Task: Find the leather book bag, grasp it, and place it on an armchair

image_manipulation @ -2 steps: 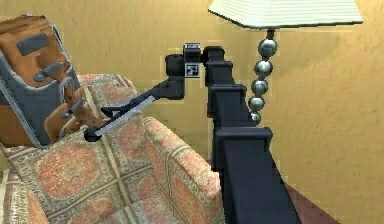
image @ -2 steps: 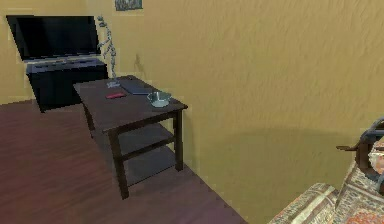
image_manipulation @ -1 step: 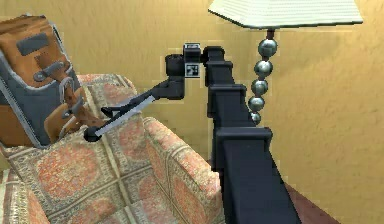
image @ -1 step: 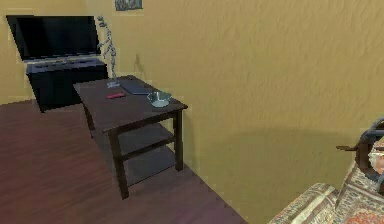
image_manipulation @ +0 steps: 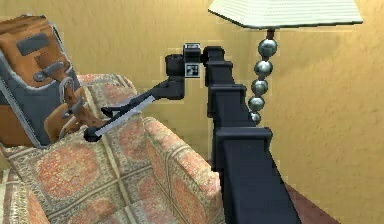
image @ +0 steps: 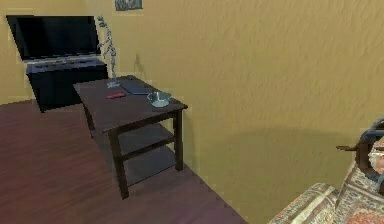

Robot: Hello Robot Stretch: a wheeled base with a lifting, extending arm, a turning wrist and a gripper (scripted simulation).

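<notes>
One brown leather book bag [image_manipulation: 35, 85] leans on floral-patterned armchair [image_manipulation: 130, 165]. Expect it heavy, soft-sided; you better take strap [image_manipulation: 50, 68] or top edge. Jaws near bag: state, hold, cannot tell.

Brown leather bag [image_manipulation: 38, 75] sits on the armchair [image_manipulation: 130, 170], leaning on its backrest. The gripper [image_manipulation: 95, 130] is over the seat by the bag, can't tell if it's holding anything. Lamp [image_manipulation: 263, 70] stands beside the armchair.
</notes>
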